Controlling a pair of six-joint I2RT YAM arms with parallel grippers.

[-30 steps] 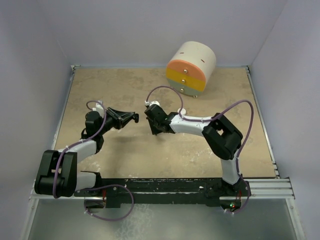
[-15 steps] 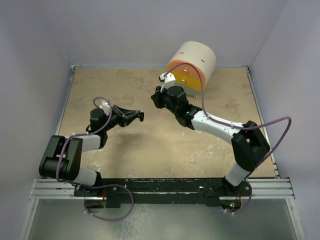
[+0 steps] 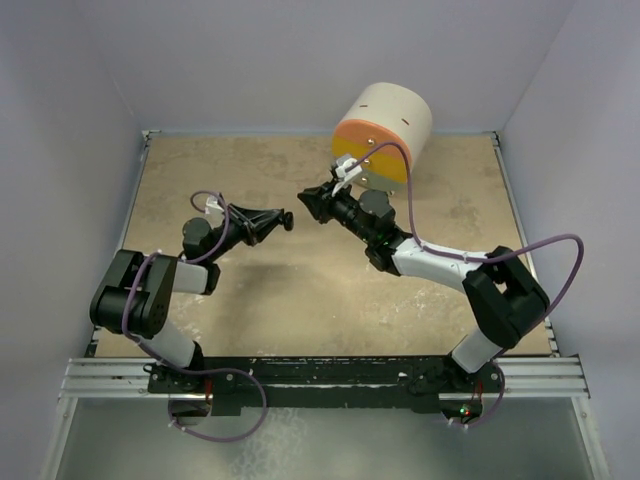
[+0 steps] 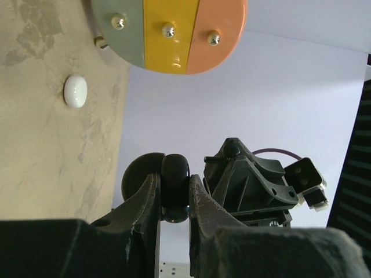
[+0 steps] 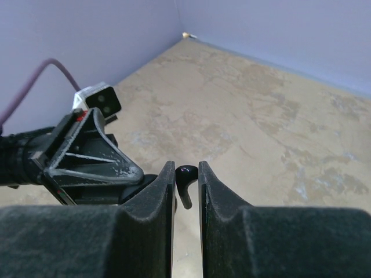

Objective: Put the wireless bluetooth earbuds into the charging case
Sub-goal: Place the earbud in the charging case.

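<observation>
1. Left gripper pinches the black case, held above the bench's middle.
2. Right gripper pinches 1 small dark earbud, close to the case.
3. A white oval piece lies near the drawer unit.

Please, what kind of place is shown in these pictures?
Probably a robot test booth: plain lilac walls enclose a beige table, and a left arm and a right arm stand on a metal rail.
</observation>
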